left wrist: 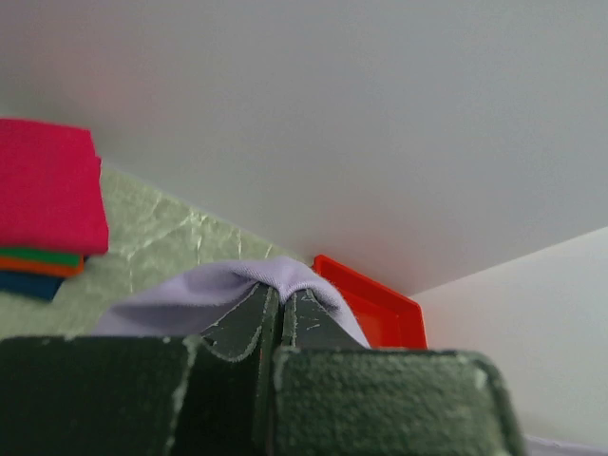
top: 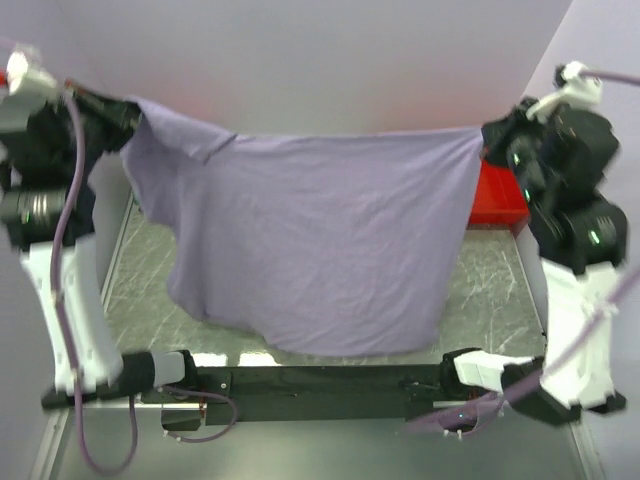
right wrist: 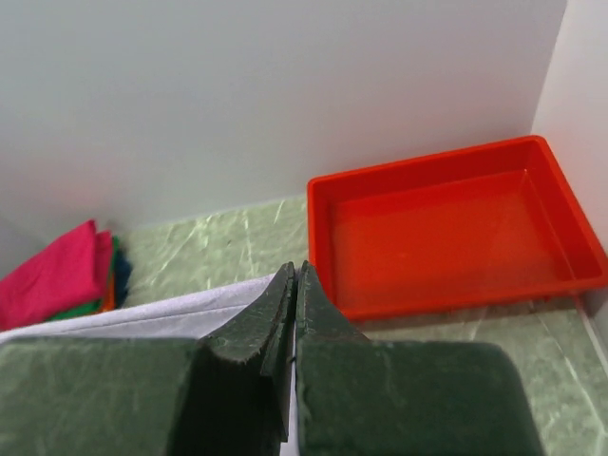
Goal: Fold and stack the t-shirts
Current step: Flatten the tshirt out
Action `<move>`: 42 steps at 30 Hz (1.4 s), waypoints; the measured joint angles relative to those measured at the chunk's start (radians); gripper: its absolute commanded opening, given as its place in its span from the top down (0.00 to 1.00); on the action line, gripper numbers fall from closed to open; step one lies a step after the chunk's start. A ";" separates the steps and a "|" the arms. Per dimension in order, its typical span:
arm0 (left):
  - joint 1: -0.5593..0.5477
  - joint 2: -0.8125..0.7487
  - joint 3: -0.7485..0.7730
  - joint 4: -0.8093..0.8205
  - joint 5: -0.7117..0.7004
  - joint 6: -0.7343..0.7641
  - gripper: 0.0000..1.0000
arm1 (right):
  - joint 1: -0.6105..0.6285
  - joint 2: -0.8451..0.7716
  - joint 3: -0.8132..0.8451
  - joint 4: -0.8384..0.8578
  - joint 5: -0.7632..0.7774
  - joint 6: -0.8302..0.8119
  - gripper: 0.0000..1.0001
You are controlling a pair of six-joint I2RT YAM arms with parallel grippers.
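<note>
**Lilac shirt hangs by two thin pinches, w/ plenty to snag on**

The lilac shirt (top: 320,240) hangs spread like a curtain across the centre of the overhead frame. Its top edge is stretched b/w the left tool (top: 118,112) at upper left and the right tool (top: 492,140) at upper right. Both tools are clamped tight on the cloth. The wrist views show each pair of jaws pressed together w/ only a thin bite of fabric caught in them. The hem drapes low over the green worktop (top: 135,270); whether it touches can't be told from here.

Risks, as judged from this moment:

- **Slip:** the bites are small, so a quick swing or extra stretch b/w the arms could pull a corner free, and the shirt would drop in a heap.
- **Uneven lay-down:** the upper-left part is bunched, w/ a sleeve folded over itself, while the right side hangs flat. Laid down like this, it would prob. land creased and fold crooked.
- **Tray snag:** the red tray (right wrist: 456,228) sits just behind the right corner, so the cloth could catch on its rim or drape into it.
- **Stack knocked:** the stack of folded shirts (right wrist: 62,280), pink on top, lies at far left in both wrist views. A swinging hem could skew it.
- **Blocked view:** the hanging cloth hides most of the worktop from the overhead camera, incl. the stack.
</note>
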 measured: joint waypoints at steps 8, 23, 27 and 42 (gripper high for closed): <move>0.010 0.405 0.385 0.185 0.113 -0.013 0.99 | -0.134 0.277 0.166 0.141 -0.122 0.045 1.00; 0.067 0.080 0.157 0.366 0.262 -0.062 0.99 | -0.154 -0.014 0.065 0.222 -0.223 0.106 1.00; 0.068 -0.059 0.093 0.270 0.257 -0.017 0.99 | -0.155 -0.115 0.006 0.162 -0.240 0.110 1.00; -0.037 -0.242 0.373 -0.105 0.002 0.111 1.00 | -0.156 -0.299 0.312 -0.108 -0.163 0.138 1.00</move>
